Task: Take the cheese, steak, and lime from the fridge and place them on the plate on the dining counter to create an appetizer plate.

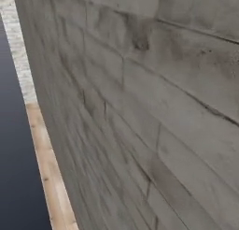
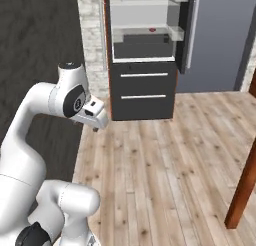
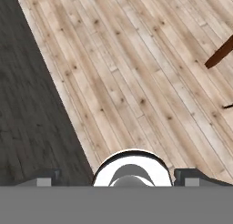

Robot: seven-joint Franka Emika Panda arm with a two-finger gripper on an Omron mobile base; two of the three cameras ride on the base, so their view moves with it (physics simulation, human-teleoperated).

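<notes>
Across the floor [image 2: 165, 155], the fridge [image 2: 145, 55] stands open, a small red thing, maybe steak [image 2: 152, 30], on its shelf. Gripper [image 3: 120, 177] released, empty; driving closer could clip the wall [image 2: 35, 50].

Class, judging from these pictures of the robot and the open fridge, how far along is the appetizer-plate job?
Done: the tall dark-grey fridge stands open across the wooden floor, with a small red item on a shelf that may be the steak. In hand: nothing; the hand view shows the gripper open over bare floor. Left: fetching all three foods and plating them.
</notes>
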